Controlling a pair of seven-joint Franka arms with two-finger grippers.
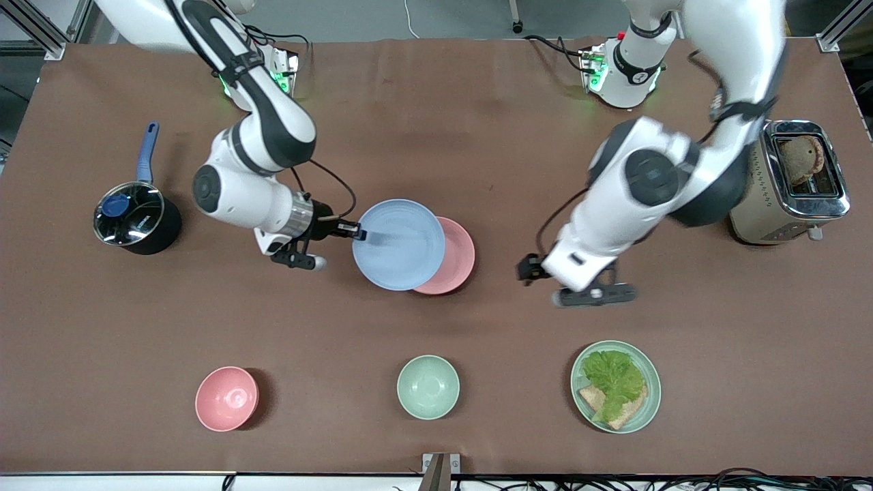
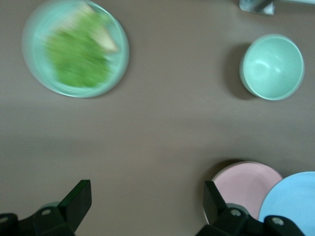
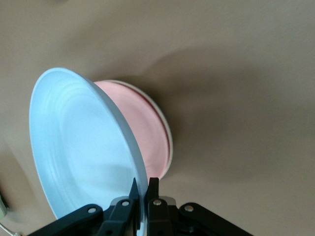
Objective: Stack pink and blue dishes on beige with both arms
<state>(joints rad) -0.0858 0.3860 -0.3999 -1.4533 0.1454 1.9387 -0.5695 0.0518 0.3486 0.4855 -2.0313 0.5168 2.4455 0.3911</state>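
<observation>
At the right arm's end of the table stands a black saucepan [image 1: 137, 218] with a blue handle and a glass lid. Nearer the front camera sits a small pink bowl [image 1: 227, 398]. The right gripper [image 1: 359, 234] is pinched shut on the rim of the blue plate [image 1: 399, 244], holding it up in the air, tilted, over the pink plate [image 1: 451, 256]. In the right wrist view the two fingers [image 3: 152, 189] clamp the blue rim between them, and the pink plate [image 3: 145, 130] lies on a cream-beige plate [image 3: 167, 130], of which only a thin edge shows beneath it. That stack rests about mid-table. A mint-green bowl [image 1: 427, 386] sits nearer the camera than the stack. The left gripper [image 1: 595, 294] hangs over bare table between the stack and a green plate [image 1: 649, 402] of lettuce and bread; its fingers [image 2: 78, 200] are spread wide with nothing between them. At the left arm's end stands a steel toaster [image 1: 791, 183] with bread in one slot.
</observation>
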